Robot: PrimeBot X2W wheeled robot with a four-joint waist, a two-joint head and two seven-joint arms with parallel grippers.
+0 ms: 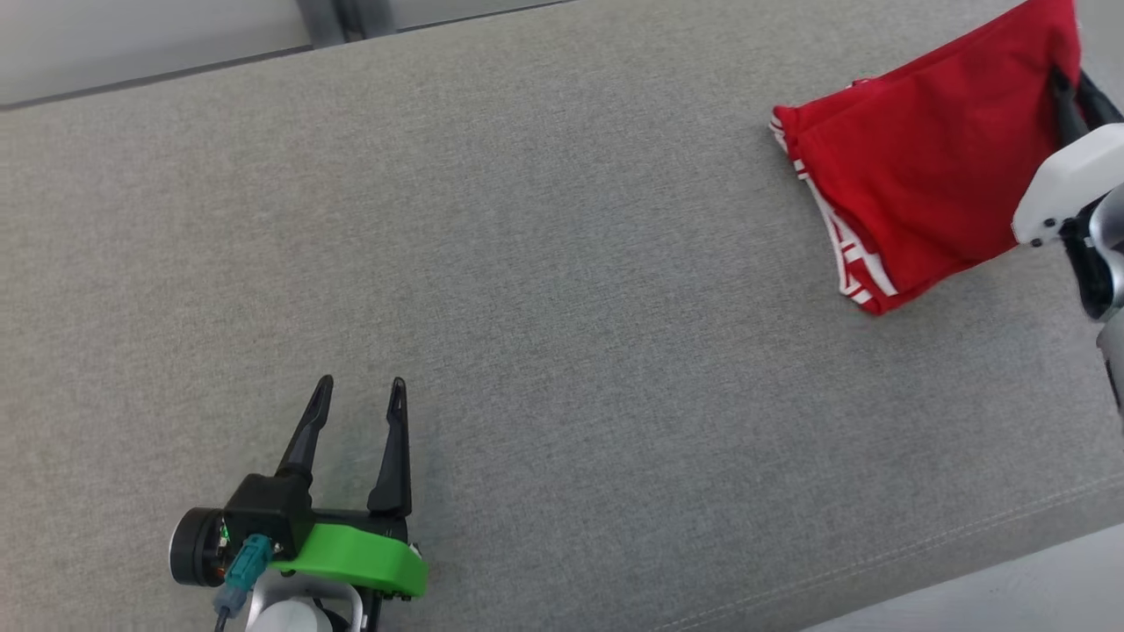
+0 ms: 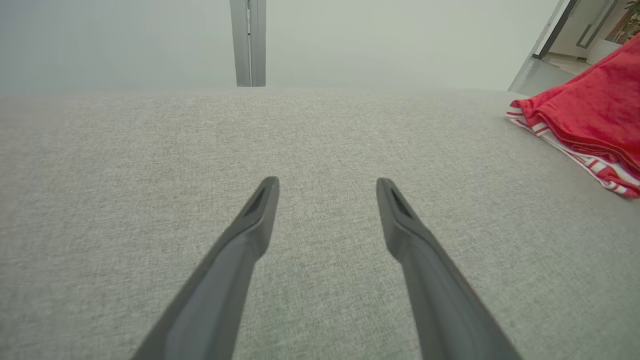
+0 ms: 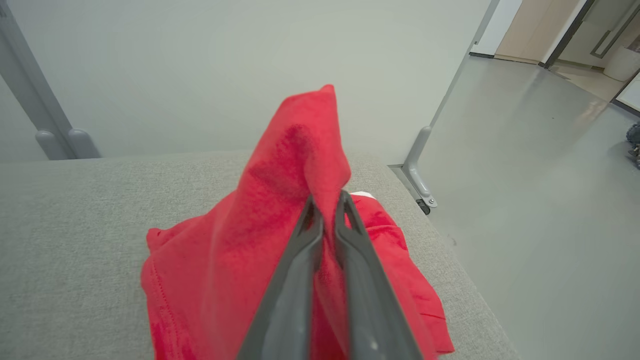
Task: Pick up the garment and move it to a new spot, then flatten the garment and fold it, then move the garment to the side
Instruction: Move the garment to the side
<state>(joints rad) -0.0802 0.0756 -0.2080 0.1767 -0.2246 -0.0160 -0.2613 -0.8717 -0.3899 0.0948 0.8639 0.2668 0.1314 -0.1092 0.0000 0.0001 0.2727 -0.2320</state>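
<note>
Upper right, the right gripper point(image 1: 1073, 84) pinches a raised fold of the red garment point(image 1: 922, 175) on the grey cushion point(image 1: 562, 263) (left gripper point(image 1: 362, 384) open, idle, lower left); best to lift it clear before carrying, lest it drag.

One red garment point(image 1: 922, 167), white-striped along one edge. Two grippers: the left gripper point(image 1: 362, 381) and the right gripper point(image 3: 327, 197), two dark fingers point(image 2: 235, 260) each, so four fingers. One grey cushion point(image 1: 562, 263) beneath. Behind it two metal posts point(image 3: 420, 165), I think; the far one is hard to make out.
</note>
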